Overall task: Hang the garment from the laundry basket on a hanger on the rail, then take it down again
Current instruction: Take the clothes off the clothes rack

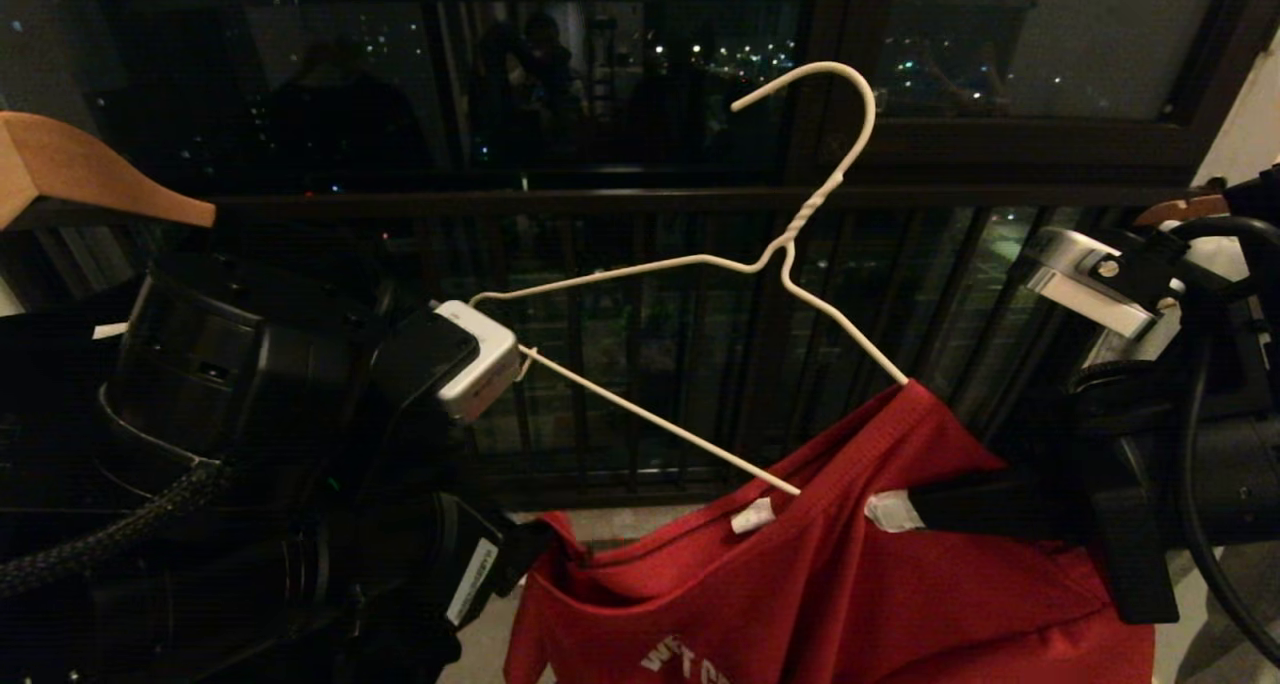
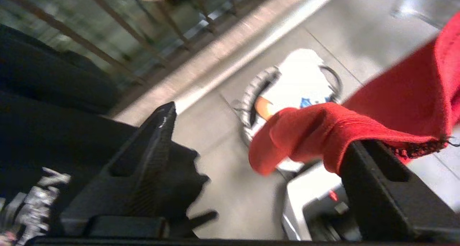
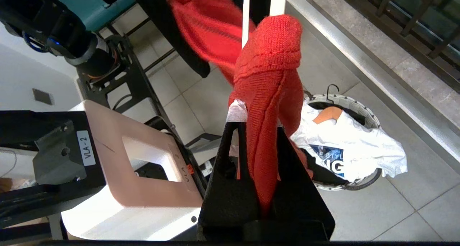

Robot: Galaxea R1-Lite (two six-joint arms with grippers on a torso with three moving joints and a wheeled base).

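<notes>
While the right gripper (image 3: 264,138) clamps the garment (image 1: 860,564) collar over one arm of the hanger (image 1: 790,254) and the left gripper (image 2: 251,174) stands wide, hanging on the rail remains, basket (image 3: 363,111) on the floor below.

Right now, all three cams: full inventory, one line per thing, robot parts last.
garment: 1, red T-shirt, white print, one shoulder on the hanger, collar pinched by the right gripper.
hanger: 1, white wire, tilted before the window, hook free.
wooden hangers: 3, tan, one far left, one far right, one in the basket.
laundry basket: 1, patterned rim, on the floor tiles.
white T-shirt: 1, dark graphic, in the basket.
black T-shirt: 1, pale print, beside the left arm.
left gripper: black, open, red cloth draped on one finger.
right gripper: black, shut on the garment.
</notes>
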